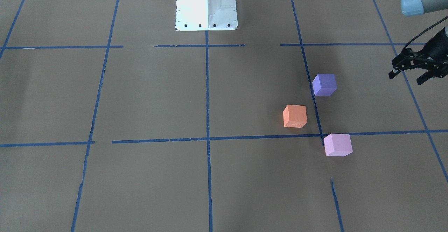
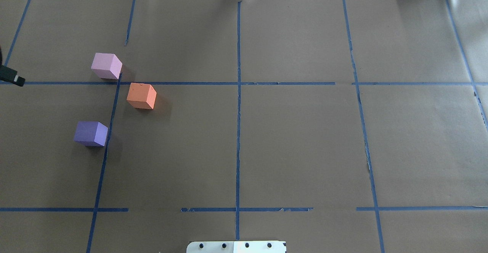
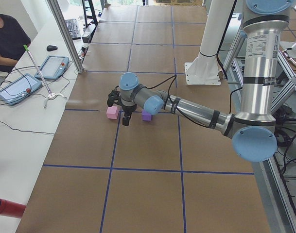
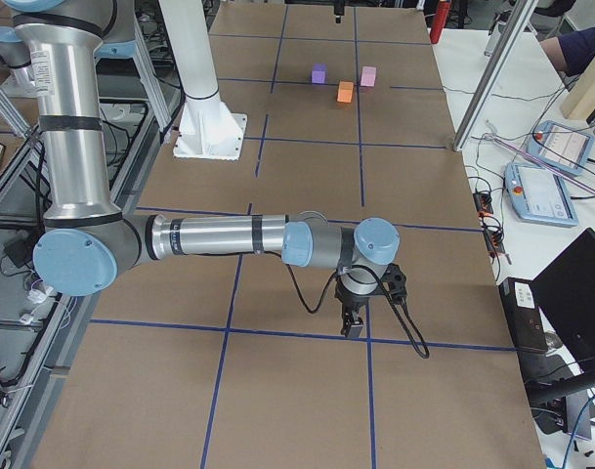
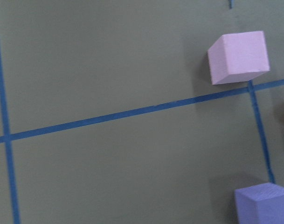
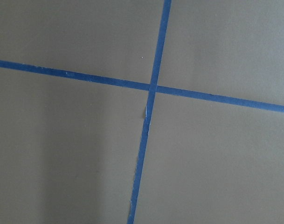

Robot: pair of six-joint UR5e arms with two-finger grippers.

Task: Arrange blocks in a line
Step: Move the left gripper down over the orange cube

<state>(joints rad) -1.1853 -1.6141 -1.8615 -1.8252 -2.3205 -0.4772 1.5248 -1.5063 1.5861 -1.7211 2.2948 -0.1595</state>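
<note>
- Pink block [image 2: 106, 65] sits farthest from the robot on its left half of the table, right at a blue tape [image 2: 238, 131] crossing, w/ one bottom corner touching the lines.
- Orange block [image 2: 141, 95] is just beside it, a bit nearer the robot and toward table centre, across the tape lines. The two are apart, not touching.
- Purple block [image 2: 91, 133] is nearer the robot again, hard against the crosswise tape line on its outer side, and apart from the other two.
- The 3 make a bent row, not a straight one: orange sits off to the centre side.
- Left gripper [image 1: 406, 77] hangs above the brown paper [image 2: 297, 150], out past the blocks toward the robot's left table end. It's clear of all 3. Pink and purple are the closest and show in its wrist cam. Orange can't be made out there.
- Its fingers [image 1: 393, 72] are spread apart, w/ nothing between them and touching nothing.
- Right gripper [image 4: 354, 318] is at the opposite end of the table, well apart from the blocks, pointing down over a tape crossing. Its wrist cam shows only paper and tape.
- The right one is spread too. It shows from the side only, small and dark.
</note>
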